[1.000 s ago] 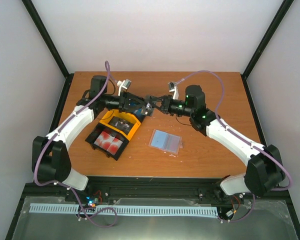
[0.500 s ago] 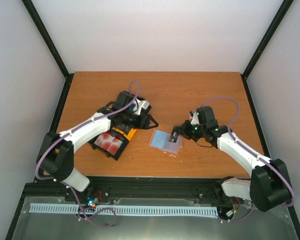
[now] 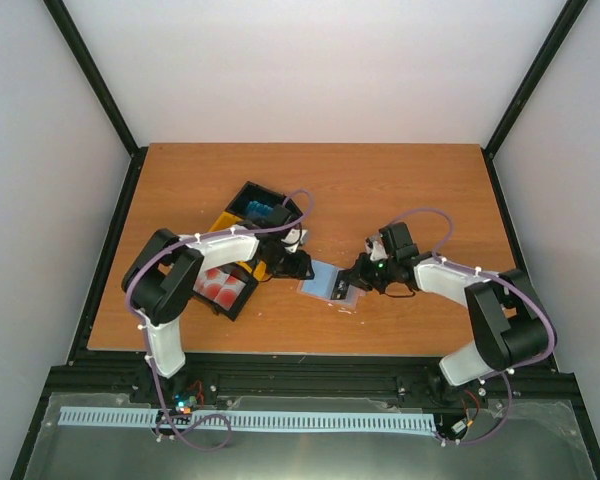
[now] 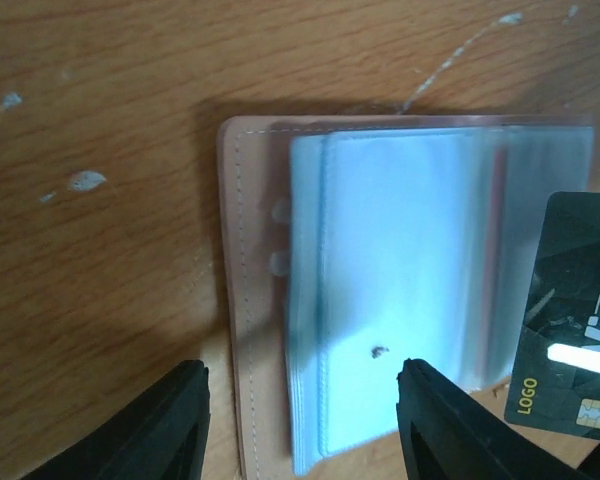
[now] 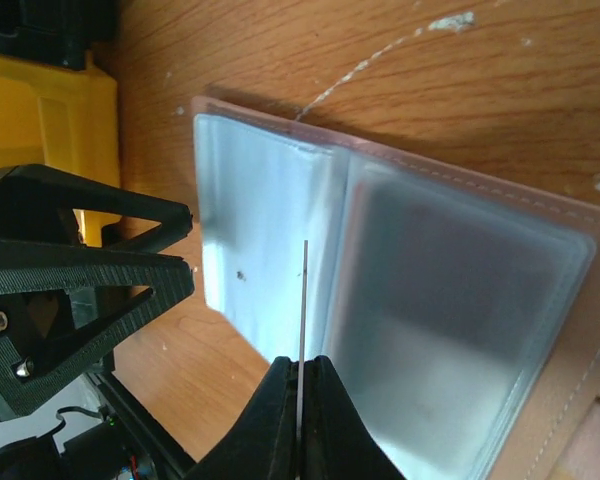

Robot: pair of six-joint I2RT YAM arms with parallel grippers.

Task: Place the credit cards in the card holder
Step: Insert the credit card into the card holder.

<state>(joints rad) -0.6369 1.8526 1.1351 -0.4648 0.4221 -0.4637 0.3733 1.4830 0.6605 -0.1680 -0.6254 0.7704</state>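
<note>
1. Clamping a black credit card between the shut fingers of the right gripper. Seen edge-on from that wrist as a thin line above the card holder.
2. Holding nothing in the left gripper: spread wide, hovering low over the holder's tan-pink stitched border.
3. Finding the card holder open on the wooden table, between both grippers and just right of the three-bin tray, clear sleeves facing up.
4. Judging the card light, stiff and slick: best pinched by one short end, leaving the leading edge free. Judging the sleeves soft and floppy, likely to skid or buckle; probably worth pinning at the border.
5. Cannot tell the target sleeve mouth, nor any contact between card edge and plastic. Cannot tell either, through the pale blue sheen, whether already occupied. Losing part of the black card off the left wrist view's right edge. Spotting red cards and light blue cards in the tray's black bins; count unreadable.
</note>
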